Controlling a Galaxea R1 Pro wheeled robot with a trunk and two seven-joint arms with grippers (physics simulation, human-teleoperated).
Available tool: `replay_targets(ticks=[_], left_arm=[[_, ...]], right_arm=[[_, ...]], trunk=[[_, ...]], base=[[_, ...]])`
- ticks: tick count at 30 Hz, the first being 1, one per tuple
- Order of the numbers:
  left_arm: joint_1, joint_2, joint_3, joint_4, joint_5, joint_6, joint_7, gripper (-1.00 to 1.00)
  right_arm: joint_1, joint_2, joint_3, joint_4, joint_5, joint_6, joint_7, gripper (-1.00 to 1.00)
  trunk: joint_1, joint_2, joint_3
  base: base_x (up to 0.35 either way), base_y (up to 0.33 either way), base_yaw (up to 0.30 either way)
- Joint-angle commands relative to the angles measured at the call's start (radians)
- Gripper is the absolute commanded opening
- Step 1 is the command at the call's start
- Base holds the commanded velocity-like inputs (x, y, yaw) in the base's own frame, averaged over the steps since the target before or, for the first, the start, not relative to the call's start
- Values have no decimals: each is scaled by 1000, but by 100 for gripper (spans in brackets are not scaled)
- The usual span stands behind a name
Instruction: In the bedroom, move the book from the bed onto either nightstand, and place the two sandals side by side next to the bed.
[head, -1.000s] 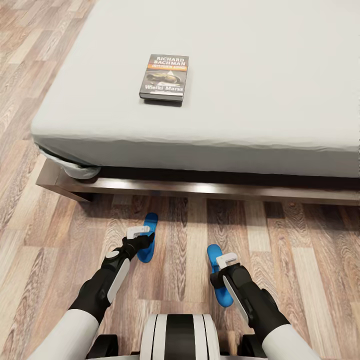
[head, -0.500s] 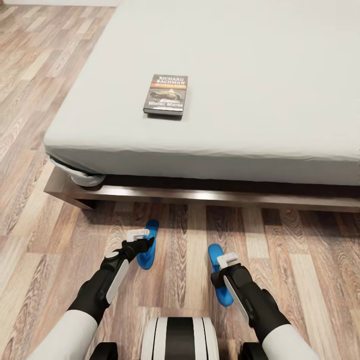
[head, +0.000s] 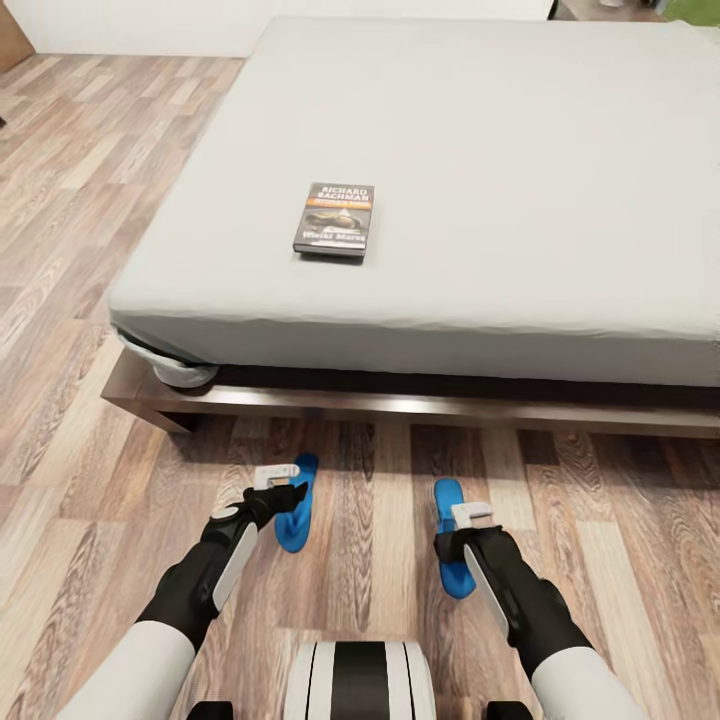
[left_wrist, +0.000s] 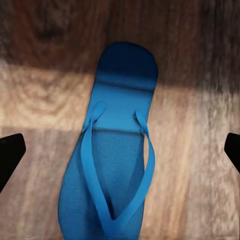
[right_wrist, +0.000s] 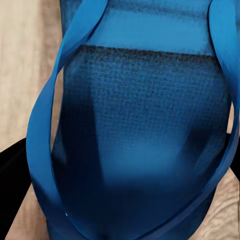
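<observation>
— What's on the bed?
— A grey mattress on a dark wooden frame, and one book lying flat, toward the 8 o'clock part of the mattress, well in from the near edge.
— And the floor?
— Wood-grain planks. One blue sandal lies near the bed frame, another is held in the right gripper: the left sandal at about 7 o'clock, the right sandal at 5 o'clock, apart, long sides roughly parallel.
— Straps up?
— Yes, on both.

The book cover reads "RICHARD BACHMAN"; lower lettering is blurred.
</observation>
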Motion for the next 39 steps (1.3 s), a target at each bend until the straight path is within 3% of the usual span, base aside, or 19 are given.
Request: replay_targets(ticks=[1,19,31,37,39], left_arm=[[-1,0,0,14,7,9,2,100],[0,-1,-2,53,3,19,0,100],[-1,-2,-10,142,4,24,1,100],[6,0,-11,136,7,76,0,100],[11,1,-11,100,7,131,-1,100]], right_arm=[[-3,0,-8,27,-2,-26,-4,-100],[-24,5,-15,129,1,-117,-5,-100],[-56,5,-15,208,1,-156,-5,-100],[-70,3,-15,249,1,-158,-5,-100],[-76,3,-15,266,2,-159,-5,-100]], trunk=[[-1,0,3],[-9,4,73],[-14,7,119],[-17,8,143],[-17,9,146]], base=[[0,0,0],[0,0,0],[0,0,0],[0,0,0],[0,0,0]])
